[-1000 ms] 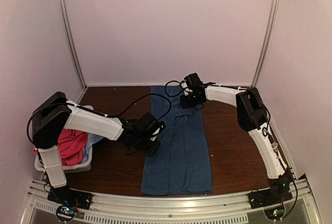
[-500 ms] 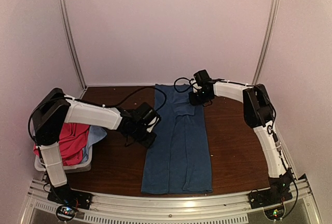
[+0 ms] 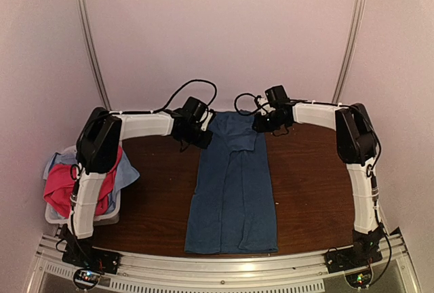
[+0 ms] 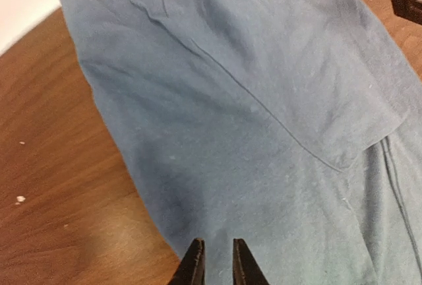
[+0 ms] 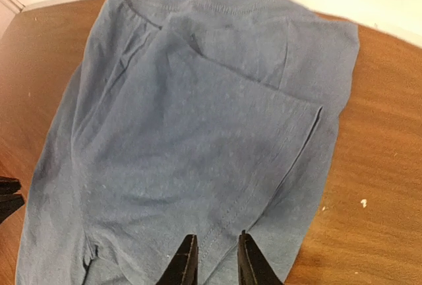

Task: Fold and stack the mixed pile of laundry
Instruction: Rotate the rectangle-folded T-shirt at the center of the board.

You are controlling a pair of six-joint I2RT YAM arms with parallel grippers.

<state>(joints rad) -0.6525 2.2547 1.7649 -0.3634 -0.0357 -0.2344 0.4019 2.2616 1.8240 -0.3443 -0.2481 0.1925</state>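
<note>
Now that they've let go, the left hand (image 4: 216, 262) and right hand (image 5: 214, 258) have moved up to the far end of the blue T-shirt (image 3: 234, 191), both narrowly parted and empty. It lies as a long strip along the table (image 3: 308, 191), ready for halving, I'd judge.

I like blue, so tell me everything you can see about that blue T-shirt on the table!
The dark blue soft cloth T-shirt lies flat on the brown wooden table, folded into a long strip, a sleeve folded over on top, ribbed collar at the far end. The left claw and right claw hover over that end, gripping nothing.
</note>
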